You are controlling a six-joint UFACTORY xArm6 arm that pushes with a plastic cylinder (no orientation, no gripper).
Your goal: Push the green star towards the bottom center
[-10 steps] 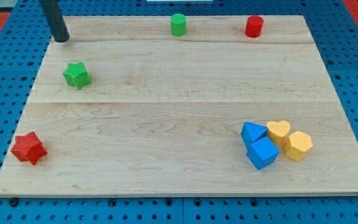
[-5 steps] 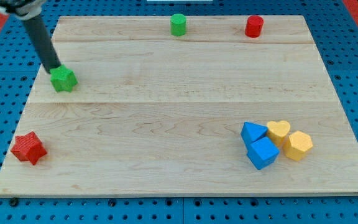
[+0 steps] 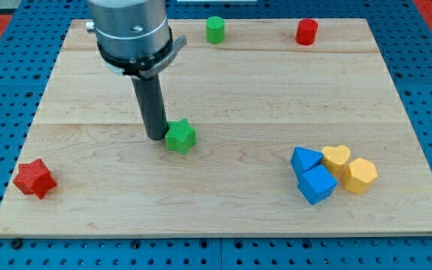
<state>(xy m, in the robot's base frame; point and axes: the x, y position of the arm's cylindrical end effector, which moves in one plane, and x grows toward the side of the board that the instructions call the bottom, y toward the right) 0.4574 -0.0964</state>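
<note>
The green star lies on the wooden board, left of the middle. My tip touches the star's left side. The dark rod rises from the tip to the arm's grey cylinder at the view's top left.
A red star sits at the bottom left. A green cylinder and a red cylinder stand along the top edge. Two blue blocks, a yellow heart and a yellow hexagon cluster at the lower right.
My tip has swept from the board's top left down and to the right. The green star has moved with it, right and toward the view's bottom. The other blocks have not moved.
</note>
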